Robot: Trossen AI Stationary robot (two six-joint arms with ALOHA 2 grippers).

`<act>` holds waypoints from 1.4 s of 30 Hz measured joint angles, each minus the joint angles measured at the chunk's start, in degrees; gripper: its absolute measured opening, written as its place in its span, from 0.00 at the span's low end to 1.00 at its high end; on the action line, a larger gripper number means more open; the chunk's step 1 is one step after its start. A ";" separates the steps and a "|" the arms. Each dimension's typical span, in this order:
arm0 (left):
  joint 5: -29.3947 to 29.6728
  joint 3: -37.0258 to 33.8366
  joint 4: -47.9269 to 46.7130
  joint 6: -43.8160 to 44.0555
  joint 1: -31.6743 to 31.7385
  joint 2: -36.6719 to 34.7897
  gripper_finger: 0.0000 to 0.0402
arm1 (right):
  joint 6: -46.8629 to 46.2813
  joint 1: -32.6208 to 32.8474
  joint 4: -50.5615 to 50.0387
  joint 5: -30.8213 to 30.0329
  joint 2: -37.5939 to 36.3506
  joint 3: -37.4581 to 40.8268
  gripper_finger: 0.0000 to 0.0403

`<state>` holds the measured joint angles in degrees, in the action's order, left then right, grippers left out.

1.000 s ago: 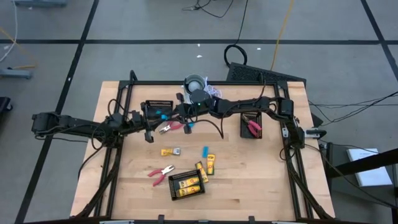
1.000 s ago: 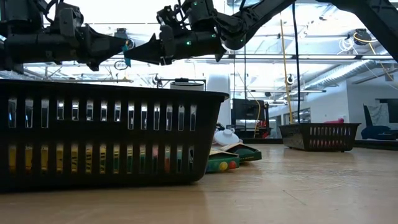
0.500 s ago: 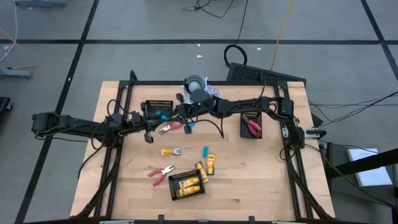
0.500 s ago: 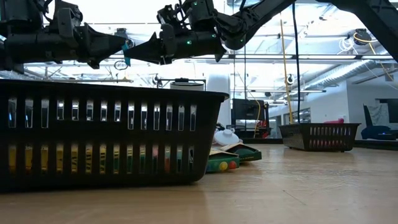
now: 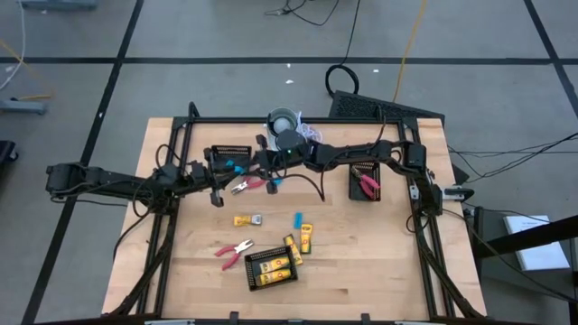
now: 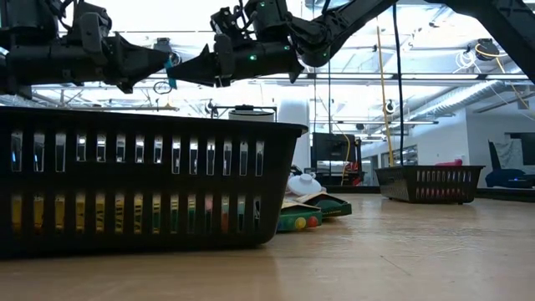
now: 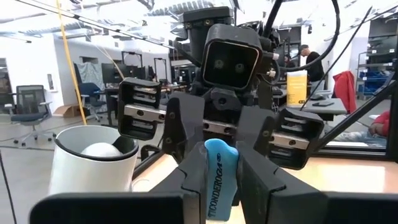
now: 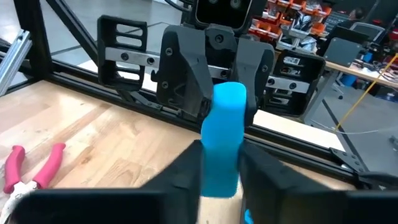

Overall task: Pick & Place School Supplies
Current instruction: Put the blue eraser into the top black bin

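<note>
Table [image 5: 379,271]: light wood, black frame rails around it, seen from above.

Arms: both raised over the far-centre zone, tips facing each other. Left gripper [image 5: 237,169] comes in from 9 o'clock, right gripper [image 5: 257,166] from 3 o'clock. Low view: the two tips nearly meet, high above the table.

Black mesh trays:
- front tray [image 5: 271,266], toward 6 o'clock, holds yellow-and-black pieces [image 5: 275,268].
- right tray [image 5: 364,182], toward 2 o'clock, holds red-handled pliers [image 5: 368,185].
- far tray [image 5: 228,157], toward 11 o'clock, partly under the arms; contents cannot be told.

White cup [image 5: 283,120]: 12 o'clock edge, behind the grippers.

Loose on the table:
- red-handled pliers [image 5: 233,252], toward 7 o'clock, just beside the front tray.
- second red-handled pair [image 5: 251,184], right under the grippers.
- yellow-and-black pieces: one near centre [image 5: 247,219], two at the front tray's right side [image 5: 307,237].
- small blue stick [image 5: 297,218], centre, lying flat.

Held item: light-blue stick [image 7: 219,177], upright in the air between the grippers. Left jaws are clamped on it. Right jaws are opening to let go of it.
</note>
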<state>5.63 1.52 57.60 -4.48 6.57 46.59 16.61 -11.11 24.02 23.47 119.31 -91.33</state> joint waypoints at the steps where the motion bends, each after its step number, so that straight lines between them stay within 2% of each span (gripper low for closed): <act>1: 0.35 0.02 -0.21 -0.04 0.02 0.00 0.14 | -0.54 0.03 0.01 -0.80 0.00 0.00 0.28; 6: 0.61 0.02 -1.05 -0.08 0.02 0.04 0.14 | -1.14 0.02 -1.16 -3.85 0.00 0.00 0.59; 10: 2.23 0.02 -2.21 -0.44 0.02 0.04 0.14 | -1.57 -0.14 -1.90 -5.71 0.00 0.00 0.70; 16: 6.45 0.02 -5.88 -1.91 1.40 0.04 0.14 | -0.21 -0.15 -7.78 -5.45 -1.01 0.09 0.68; 24: 6.91 0.02 -12.80 -1.39 7.02 -0.02 0.14 | 2.59 1.49 -13.55 -6.10 -5.06 0.82 0.65; 32: 8.18 -0.02 -21.08 0.71 11.74 -0.15 0.14 | 4.94 3.91 -24.09 -12.89 -12.72 7.98 0.65; 34: 8.96 -0.02 -22.97 0.77 13.07 -0.15 0.14 | 4.89 4.17 -22.23 -14.32 -12.92 9.54 0.65; 40: 8.31 -0.02 -26.73 2.06 16.51 -0.09 0.14 | 2.76 4.13 -26.77 -14.74 -13.34 14.12 0.65; 42: 8.17 -0.02 -28.74 2.23 17.88 -0.10 0.14 | 2.55 4.11 -25.59 -14.82 -13.27 14.83 0.65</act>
<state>13.80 1.50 28.87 -2.25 24.45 46.49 19.16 -7.01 -1.57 8.65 106.04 -76.50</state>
